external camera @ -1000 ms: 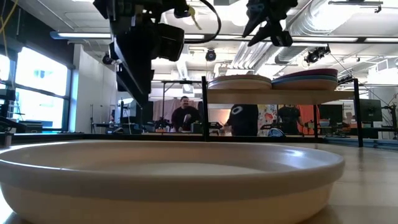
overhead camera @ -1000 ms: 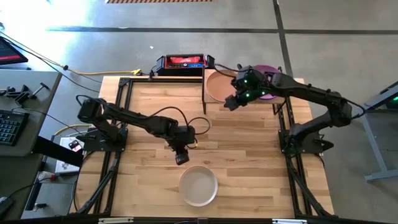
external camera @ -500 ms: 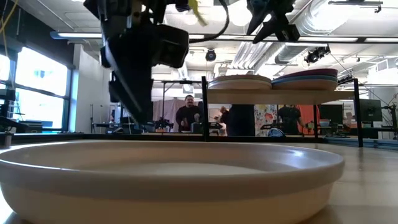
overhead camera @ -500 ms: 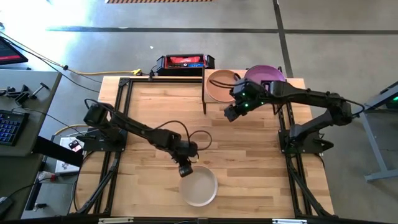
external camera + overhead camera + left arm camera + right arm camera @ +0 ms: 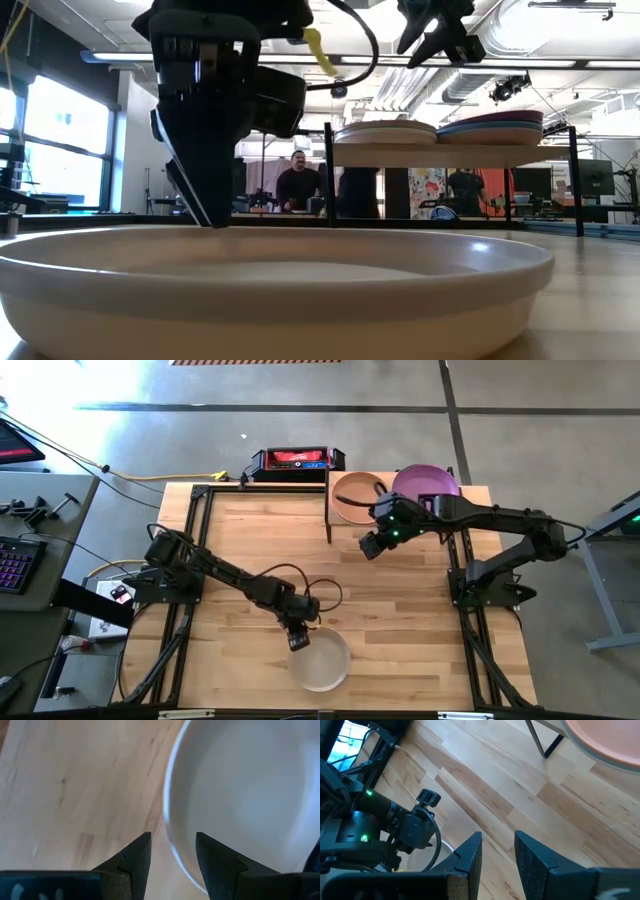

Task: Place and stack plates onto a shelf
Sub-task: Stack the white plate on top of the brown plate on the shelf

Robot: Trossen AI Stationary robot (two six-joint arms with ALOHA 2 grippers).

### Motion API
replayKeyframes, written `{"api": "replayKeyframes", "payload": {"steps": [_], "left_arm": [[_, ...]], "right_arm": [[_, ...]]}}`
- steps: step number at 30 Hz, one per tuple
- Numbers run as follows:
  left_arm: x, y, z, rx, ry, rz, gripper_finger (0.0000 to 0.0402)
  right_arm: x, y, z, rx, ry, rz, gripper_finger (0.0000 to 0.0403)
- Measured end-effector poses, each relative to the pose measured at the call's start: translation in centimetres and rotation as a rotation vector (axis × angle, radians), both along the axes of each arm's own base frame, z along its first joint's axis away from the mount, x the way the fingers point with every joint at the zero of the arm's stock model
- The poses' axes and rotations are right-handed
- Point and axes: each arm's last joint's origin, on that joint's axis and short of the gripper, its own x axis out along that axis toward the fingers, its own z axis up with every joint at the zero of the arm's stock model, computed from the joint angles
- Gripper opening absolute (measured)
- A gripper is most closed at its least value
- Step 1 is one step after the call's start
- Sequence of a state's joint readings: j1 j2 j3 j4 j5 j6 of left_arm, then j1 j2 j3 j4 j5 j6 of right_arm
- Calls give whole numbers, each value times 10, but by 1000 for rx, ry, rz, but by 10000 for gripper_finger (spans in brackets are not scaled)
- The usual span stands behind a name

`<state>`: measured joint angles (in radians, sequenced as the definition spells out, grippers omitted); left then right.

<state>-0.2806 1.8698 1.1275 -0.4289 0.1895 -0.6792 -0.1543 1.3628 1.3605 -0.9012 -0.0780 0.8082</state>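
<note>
Spanning the tabletop (image 5: pixel 400 610), my rig works toward the shelf (image 5: pixel 450 152), where two stacks already sit. My left gripper (image 5: pixel 172 851), jaws spread, straddles the off-white plate's (image 5: pixel 320 658) rim. Stiff, smooth, likely light: I'd pinch that rim. Right gripper (image 5: pixel 496 851), part-open, hangs empty beside the shelf.

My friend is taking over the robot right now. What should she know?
Left hand: open, empty, low at the edge of the off-white plate, which sits alone at the front of the table.
Right hand: open, empty, in the air just in front of the shelf.
Done: two stacks are on the shelf, one with a peach plate on top, one with a purple plate on top.
Left: grab the off-white plate and stack it on the shelf. It looks like the last plate on the table.
</note>
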Motion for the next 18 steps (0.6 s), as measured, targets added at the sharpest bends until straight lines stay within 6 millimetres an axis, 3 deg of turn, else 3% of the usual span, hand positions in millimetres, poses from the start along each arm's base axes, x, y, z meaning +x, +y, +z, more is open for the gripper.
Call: {"api": "replayKeyframes", "payload": {"steps": [12,18], "left_arm": [[1,-2,0,55,-27,17,141],[1,-2,0,59,-34,17,102]], "right_arm": [[0,0,0,-13,1,10,97],[0,-1,0,-35,4,12,97]]}}
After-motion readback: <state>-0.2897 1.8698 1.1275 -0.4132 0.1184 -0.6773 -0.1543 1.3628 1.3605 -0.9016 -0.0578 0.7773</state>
